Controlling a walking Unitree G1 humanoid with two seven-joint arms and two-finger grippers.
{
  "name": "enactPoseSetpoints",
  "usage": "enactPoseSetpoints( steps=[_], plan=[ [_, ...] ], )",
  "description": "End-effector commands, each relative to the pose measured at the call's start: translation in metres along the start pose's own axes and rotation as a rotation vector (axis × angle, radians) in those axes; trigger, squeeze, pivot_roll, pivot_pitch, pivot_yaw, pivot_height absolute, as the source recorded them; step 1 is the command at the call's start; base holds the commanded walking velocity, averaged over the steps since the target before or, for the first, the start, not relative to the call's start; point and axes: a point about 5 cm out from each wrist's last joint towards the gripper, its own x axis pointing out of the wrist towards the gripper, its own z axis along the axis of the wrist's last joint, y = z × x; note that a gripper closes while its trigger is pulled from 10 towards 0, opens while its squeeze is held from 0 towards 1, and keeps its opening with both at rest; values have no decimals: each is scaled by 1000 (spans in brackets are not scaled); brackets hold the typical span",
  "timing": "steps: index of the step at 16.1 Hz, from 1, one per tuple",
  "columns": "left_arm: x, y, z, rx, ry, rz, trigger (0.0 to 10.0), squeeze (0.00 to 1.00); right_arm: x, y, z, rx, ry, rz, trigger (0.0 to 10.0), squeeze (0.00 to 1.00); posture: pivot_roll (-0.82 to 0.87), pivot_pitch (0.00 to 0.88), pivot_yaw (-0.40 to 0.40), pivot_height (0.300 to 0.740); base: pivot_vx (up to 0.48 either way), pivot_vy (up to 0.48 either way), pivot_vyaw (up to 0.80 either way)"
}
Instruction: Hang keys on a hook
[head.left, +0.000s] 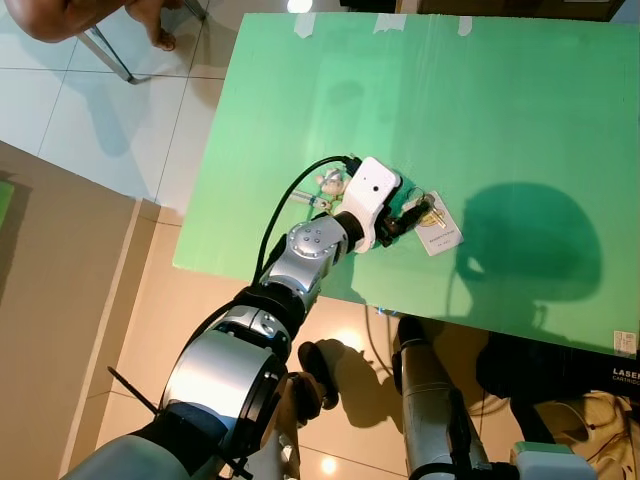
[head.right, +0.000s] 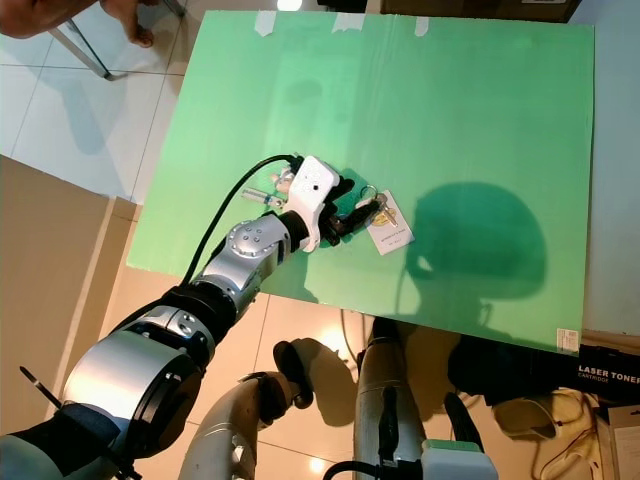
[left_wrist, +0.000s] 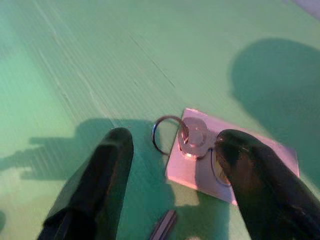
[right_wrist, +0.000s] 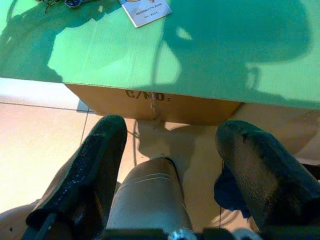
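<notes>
A bunch of keys (head.left: 430, 211) with a silver ring (left_wrist: 167, 135) lies on a white tag card (head.left: 438, 233) near the front of the green board (head.left: 480, 100). A key's round metal head (left_wrist: 194, 136) rests on the card, and a key blade (left_wrist: 162, 226) shows close to the wrist camera. My left gripper (head.left: 408, 216) is open and low over the board. One black finger (left_wrist: 107, 170) stands on each side of the ring and key head, and nothing is gripped. My right gripper (right_wrist: 173, 129) hangs open below the board's front edge.
A small pale trinket with a metal piece (head.left: 322, 188) lies beside my left wrist. A cardboard box (right_wrist: 150, 102) carries the board. A person's feet and a chair leg (head.left: 150, 25) are at the far left on the tiled floor. A dark bag (head.left: 540, 370) sits at the lower right.
</notes>
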Motion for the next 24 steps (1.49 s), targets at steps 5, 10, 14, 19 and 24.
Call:
enactPoseSetpoints(
  steps=[5, 10, 14, 19, 24],
  plan=[
    [10, -12, -2, -4, 59, 31, 10000, 0, -13, 27, -6, 53, 61, 95, 10000, 0, -693, 504, 252, 740, 0, 0, 0],
    [5, -2, -2, 1, 58, 63, 10000, 0, -10, 30, -3, 52, 52, 98, 10000, 0, -684, 503, 258, 740, 0, 0, 0],
    [-5, 25, 12, 44, -4, 131, 10000, 0, -5, 31, -2, 59, 33, 95, 10000, 0, -644, 490, 281, 740, 0, 0, 0],
    [-21, 53, 15, 82, -3, 200, 10000, 0, 2, 34, -1, 64, 19, 97, 10000, 0, -604, 482, 307, 740, 0, 0, 0],
    [-37, 72, 11, 83, 27, 247, 10000, 0, 9, 35, -8, 68, 15, 97, 10000, 0, -583, 473, 318, 740, 0, 0, 0]
  ],
)
